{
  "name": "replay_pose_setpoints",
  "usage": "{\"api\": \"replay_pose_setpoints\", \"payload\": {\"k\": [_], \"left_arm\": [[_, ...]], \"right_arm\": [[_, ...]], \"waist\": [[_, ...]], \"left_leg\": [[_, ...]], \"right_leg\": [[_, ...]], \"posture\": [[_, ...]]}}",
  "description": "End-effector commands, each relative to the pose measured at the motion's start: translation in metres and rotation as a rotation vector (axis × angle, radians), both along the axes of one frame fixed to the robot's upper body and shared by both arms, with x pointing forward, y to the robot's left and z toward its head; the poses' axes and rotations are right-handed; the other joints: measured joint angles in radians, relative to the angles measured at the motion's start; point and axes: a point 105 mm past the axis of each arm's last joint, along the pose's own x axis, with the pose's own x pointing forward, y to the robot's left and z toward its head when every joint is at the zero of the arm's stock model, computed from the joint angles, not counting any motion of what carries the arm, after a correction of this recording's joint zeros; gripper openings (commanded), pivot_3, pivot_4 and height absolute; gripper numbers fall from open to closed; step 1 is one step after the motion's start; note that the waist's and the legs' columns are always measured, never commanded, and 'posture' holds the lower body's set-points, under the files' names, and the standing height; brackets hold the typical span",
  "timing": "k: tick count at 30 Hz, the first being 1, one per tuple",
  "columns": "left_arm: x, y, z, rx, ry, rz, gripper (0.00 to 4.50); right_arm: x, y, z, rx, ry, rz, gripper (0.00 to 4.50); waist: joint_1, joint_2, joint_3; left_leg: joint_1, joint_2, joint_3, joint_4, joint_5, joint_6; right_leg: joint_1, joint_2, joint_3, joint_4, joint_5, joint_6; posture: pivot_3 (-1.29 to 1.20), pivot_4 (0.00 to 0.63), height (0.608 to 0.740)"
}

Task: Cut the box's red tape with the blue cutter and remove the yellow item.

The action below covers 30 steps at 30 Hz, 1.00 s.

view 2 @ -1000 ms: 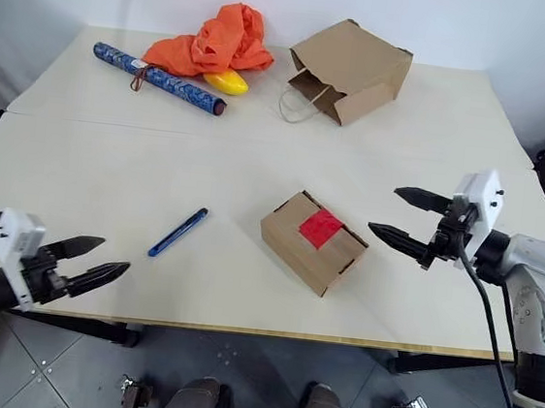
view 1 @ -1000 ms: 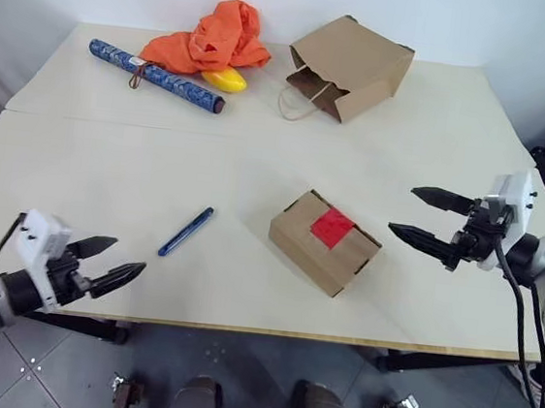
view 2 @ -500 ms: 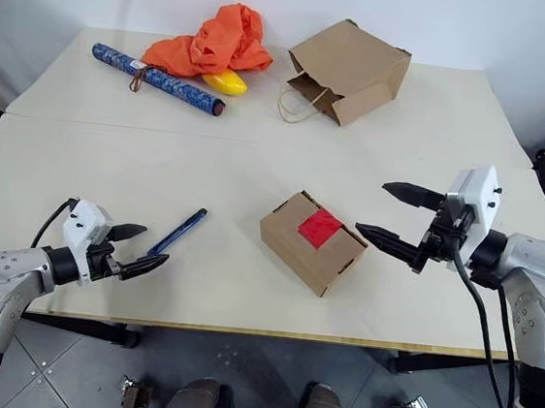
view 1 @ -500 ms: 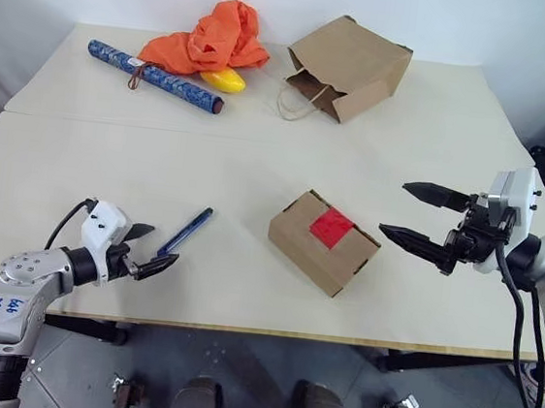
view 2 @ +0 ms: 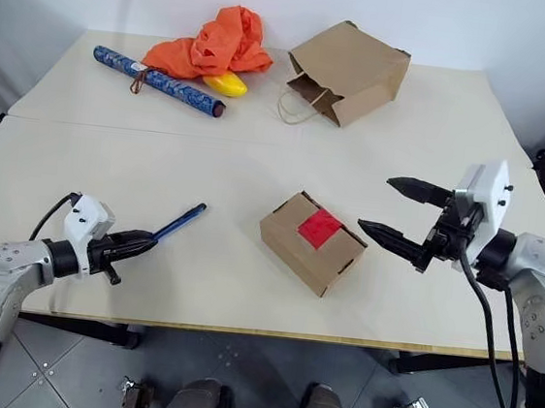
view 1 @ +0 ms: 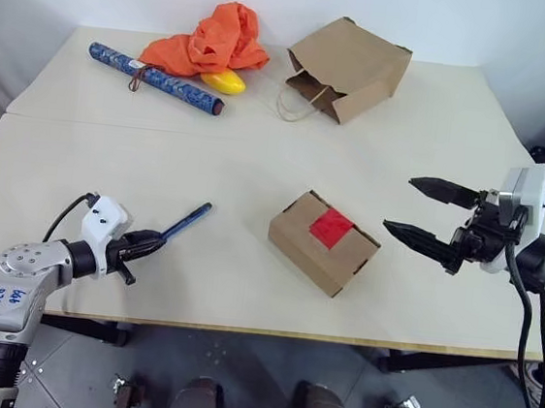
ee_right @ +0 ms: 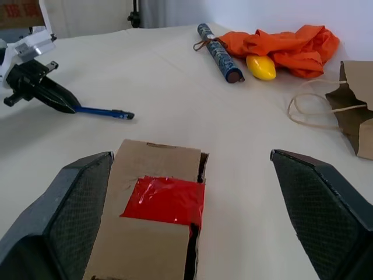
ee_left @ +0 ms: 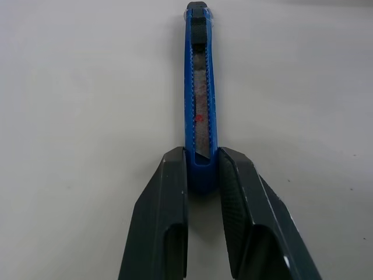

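Left wrist view shows the left hand clamped on the near end of the blue cutter, one black finger on each side of its body, the rest of the cutter lying along the pale tabletop. From the head views, this hand sits near the tabletop's front left edge, with the cutter pointing away toward the middle. The box rests closed near the front edge, right of centre, the red tape across its top seam. The right hand hovers just beside the box's right side, fingers wide apart and holding nothing. Along the far edge lie a blue patterned roll, an orange cloth, a glossy yellow object and a brown paper bag on its side.
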Motion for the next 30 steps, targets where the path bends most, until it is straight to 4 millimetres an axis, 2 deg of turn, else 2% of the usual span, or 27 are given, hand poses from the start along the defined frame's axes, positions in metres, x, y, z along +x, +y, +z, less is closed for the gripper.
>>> {"api": "replay_pose_setpoints", "payload": {"k": [1,4,8,10,14,18,21,24,27,30], "left_arm": [[-0.011,0.001,-0.014,0.053,0.081,-0.065,0.41],[-0.019,0.002,-0.008,0.043,0.094,-0.11,0.41],[-0.028,0.003,-0.001,0.078,0.077,-0.185,0.41],[-0.027,0.007,-0.002,0.116,0.073,-0.198,0.41],[-0.028,0.005,-0.004,0.176,0.058,-0.262,0.41],[-0.031,0.004,-0.007,0.27,0.033,-0.308,0.41],[-0.038,-0.001,-0.009,0.305,0.001,-0.35,0.41],[-0.044,-0.007,-0.008,0.293,-0.011,-0.361,0.41],[-0.057,-0.011,-0.012,0.281,0.025,-0.375,0.41],[-0.064,-0.012,-0.014,0.289,0.036,-0.374,0.41]], "right_arm": [[-0.008,0.027,0.017,-0.014,-0.037,0.087,4.5],[-0.006,0.061,0.01,-0.116,0.011,0.139,4.5],[-0.004,0.089,0.002,-0.22,0.086,0.168,4.5],[0.0,0.101,-0.005,-0.243,0.178,0.18,4.5],[-0.005,0.135,-0.013,-0.394,0.084,0.287,3.64],[-0.006,0.158,-0.018,-0.477,0.022,0.347,2.25],[-0.001,0.181,-0.034,-0.578,-0.016,0.391,1.18],[0.002,0.196,-0.043,-0.63,-0.051,0.416,0.15],[-0.005,0.212,-0.055,-0.678,-0.062,0.486,0.04],[-0.013,0.216,-0.066,-0.715,-0.069,0.554,0.04]], "waist": [[-0.003,0.0,0.0],[-0.014,0.001,0.0],[-0.013,0.001,0.0],[-0.013,0.002,0.0],[-0.014,0.002,0.0],[-0.013,0.002,0.0],[-0.019,0.002,0.0],[-0.028,0.002,0.0],[-0.032,0.002,0.0],[-0.031,0.002,0.0]], "left_leg": [[0.0,0.0,0.0,0.0,0.0,0.0],[0.0,0.0,0.0,-0.001,0.0,-0.001],[0.001,0.001,0.001,-0.002,-0.002,-0.002],[0.0,0.001,0.001,-0.001,-0.002,-0.002],[-0.001,0.002,0.001,-0.001,-0.002,-0.002],[-0.002,0.002,0.002,-0.001,-0.002,-0.002],[-0.002,0.002,0.002,-0.001,-0.002,-0.002],[-0.002,0.002,0.002,-0.001,-0.003,-0.002],[-0.002,0.002,0.002,-0.001,-0.003,-0.002],[-0.002,0.003,0.002,-0.002,-0.003,-0.002]], "right_leg": [[0.0,0.0,0.0,0.0,0.0,0.0],[-0.001,0.0,0.0,0.001,0.0,0.0],[-0.003,0.002,0.002,0.002,0.0,0.0],[-0.003,0.002,0.002,0.002,0.0,0.0],[-0.005,0.002,0.002,0.002,0.0,-0.001],[-0.006,0.003,0.002,0.002,0.0,-0.001],[-0.007,0.003,0.002,0.004,0.0,-0.001],[-0.007,0.003,0.002,0.004,0.0,-0.001],[-0.007,0.003,0.002,0.005,0.0,0.0],[-0.008,0.003,0.002,0.005,0.0,0.0]], "posture": [[0.0,0.15,0.74],[0.0,0.15,0.74],[0.0,0.15,0.74],[0.0,0.15,0.74],[0.0,0.15,0.74],[0.0,0.15,0.74],[0.0,0.15,0.74],[0.0,0.15,0.74],[0.0,0.15,0.74],[0.0,0.15,0.74]]}}
